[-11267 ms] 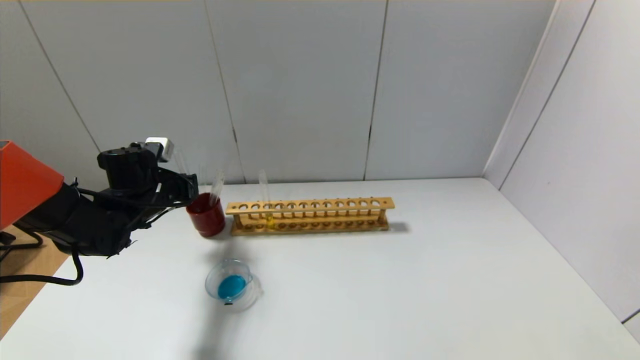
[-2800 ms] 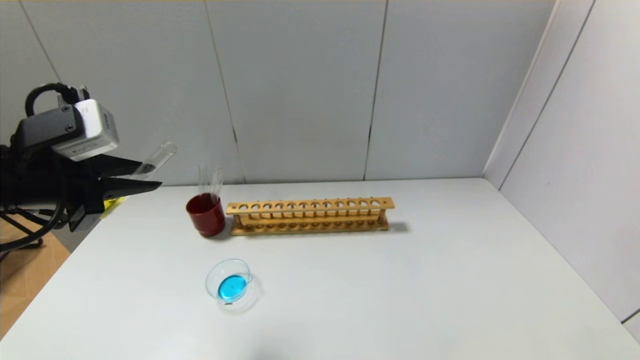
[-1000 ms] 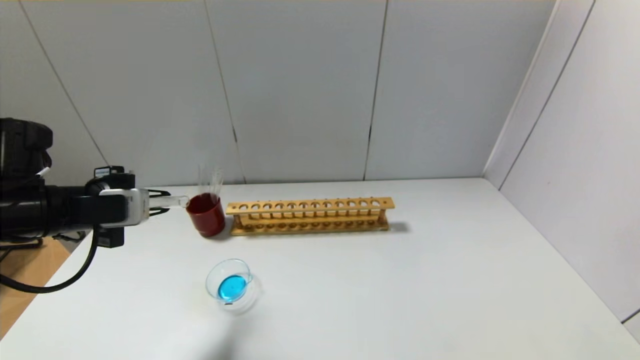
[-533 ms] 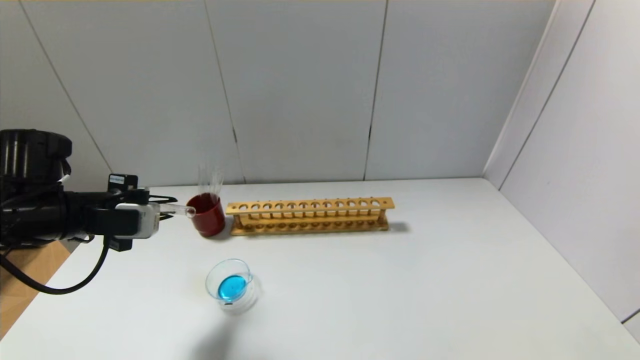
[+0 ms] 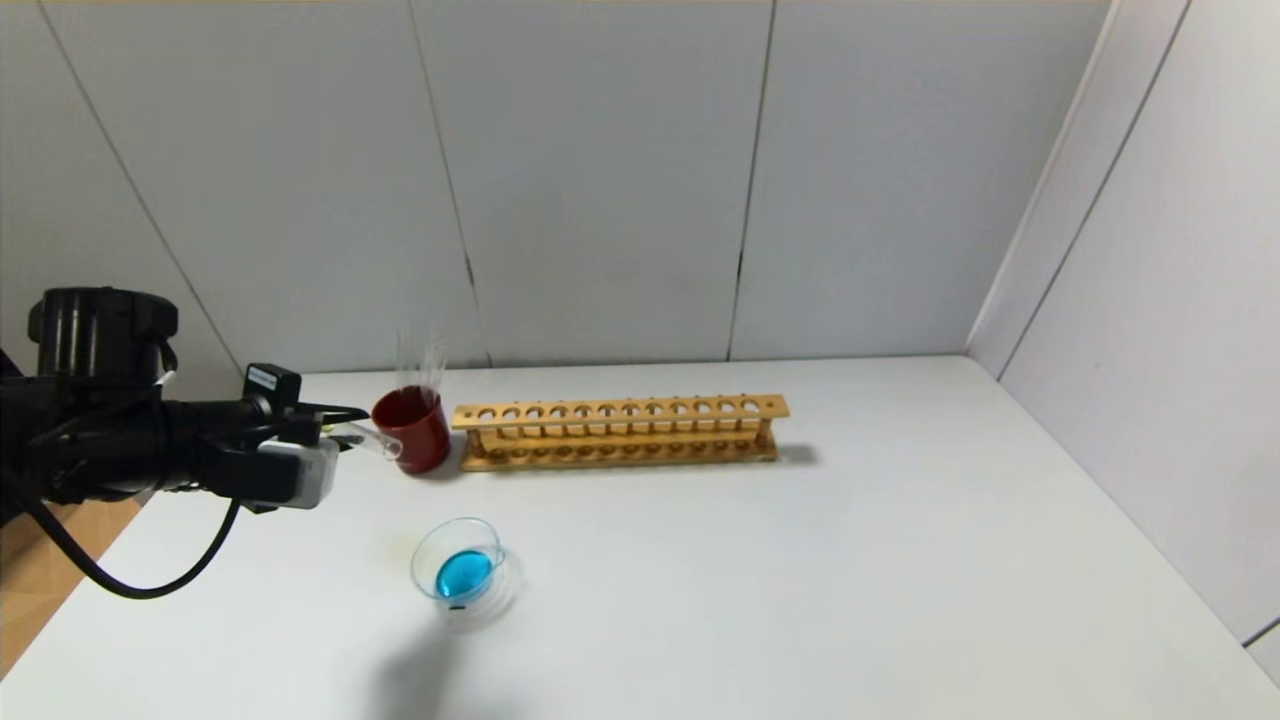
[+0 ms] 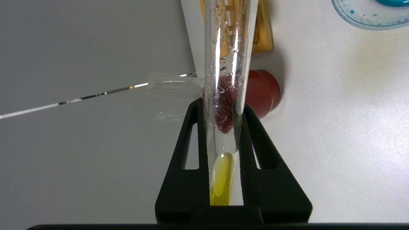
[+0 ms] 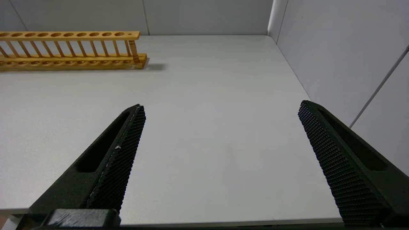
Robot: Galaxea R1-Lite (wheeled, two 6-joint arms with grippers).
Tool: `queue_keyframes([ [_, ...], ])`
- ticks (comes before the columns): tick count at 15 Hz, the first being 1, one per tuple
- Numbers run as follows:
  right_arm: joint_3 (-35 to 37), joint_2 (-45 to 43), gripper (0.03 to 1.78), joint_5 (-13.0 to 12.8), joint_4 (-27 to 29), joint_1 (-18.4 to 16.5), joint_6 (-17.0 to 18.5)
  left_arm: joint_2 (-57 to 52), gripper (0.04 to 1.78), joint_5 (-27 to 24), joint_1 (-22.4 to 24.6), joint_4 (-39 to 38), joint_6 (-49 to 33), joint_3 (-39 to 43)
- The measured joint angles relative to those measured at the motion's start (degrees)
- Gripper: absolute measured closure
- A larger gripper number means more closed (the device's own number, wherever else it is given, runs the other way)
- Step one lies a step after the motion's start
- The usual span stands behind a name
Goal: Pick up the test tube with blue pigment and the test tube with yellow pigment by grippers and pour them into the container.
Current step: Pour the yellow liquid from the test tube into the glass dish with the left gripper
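My left gripper (image 5: 345,432) is shut on the test tube with yellow pigment (image 5: 372,438) and holds it almost level above the table, just left of the red cup. The tube's open mouth points to the right and slightly up. In the left wrist view the fingers (image 6: 222,105) clamp the tube (image 6: 228,57), with the yellow liquid (image 6: 220,182) at its base between them. The container (image 5: 418,560), a clear glass dish holding blue liquid, stands nearer the front and to the right of the gripper; its rim also shows in the left wrist view (image 6: 348,16). No tube with blue liquid shows. My right gripper (image 7: 221,107) is open and empty.
A dark red cup (image 5: 412,432) with clear tubes (image 5: 420,360) stands beside the left end of a wooden tube rack (image 5: 620,430), whose holes are empty. The cup (image 6: 263,92) and rack (image 7: 70,48) also show in the wrist views. The white table (image 5: 800,560) ends in walls behind and on the right.
My left gripper has moved right toward the red cup with the yellow tube. The tube has gone from pointing up to nearly level, mouth slightly up.
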Motion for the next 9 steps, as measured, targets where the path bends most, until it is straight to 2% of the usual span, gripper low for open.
queue_keyframes([
  [9, 0.0, 0.0, 0.06, 0.0, 0.0, 0.0, 0.0, 1.8, 1.51, -0.1, 0.0, -0.1, 0.6, 0.0],
])
